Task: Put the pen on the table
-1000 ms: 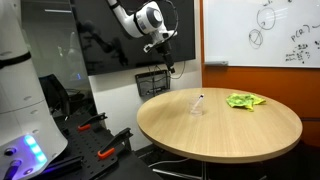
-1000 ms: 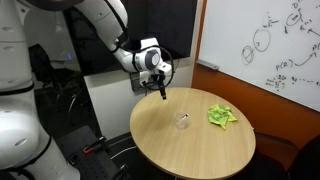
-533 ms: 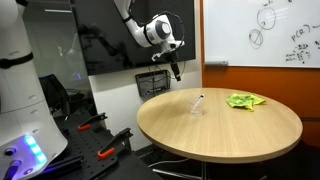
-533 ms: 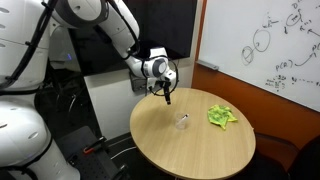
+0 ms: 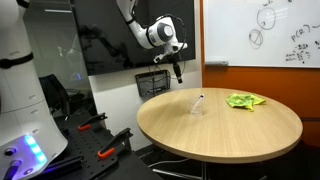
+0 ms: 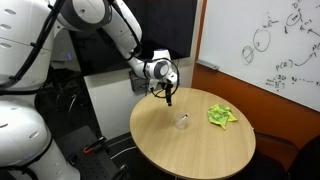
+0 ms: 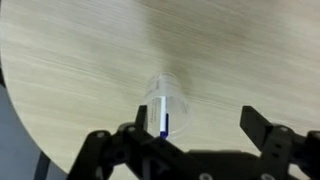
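Note:
A white pen with a blue tip (image 7: 164, 112) stands inside a clear plastic cup (image 7: 170, 98) on the round wooden table (image 5: 230, 125). The cup shows in both exterior views (image 5: 199, 106) (image 6: 182, 122). My gripper (image 7: 195, 130) is open and empty, its dark fingers apart on either side of the cup in the wrist view. In both exterior views the gripper (image 5: 178, 70) (image 6: 168, 97) hangs above the table's edge, short of the cup.
A crumpled green cloth (image 5: 243, 100) (image 6: 221, 116) lies on the table beyond the cup. A whiteboard (image 5: 262, 30) hangs on the wall behind. A white robot body (image 5: 20, 90) and a tool rack (image 5: 100, 140) stand beside the table.
My arm has moved toward the table and lower, bringing the gripper closer to the cup. The cup, pen and cloth have not moved.

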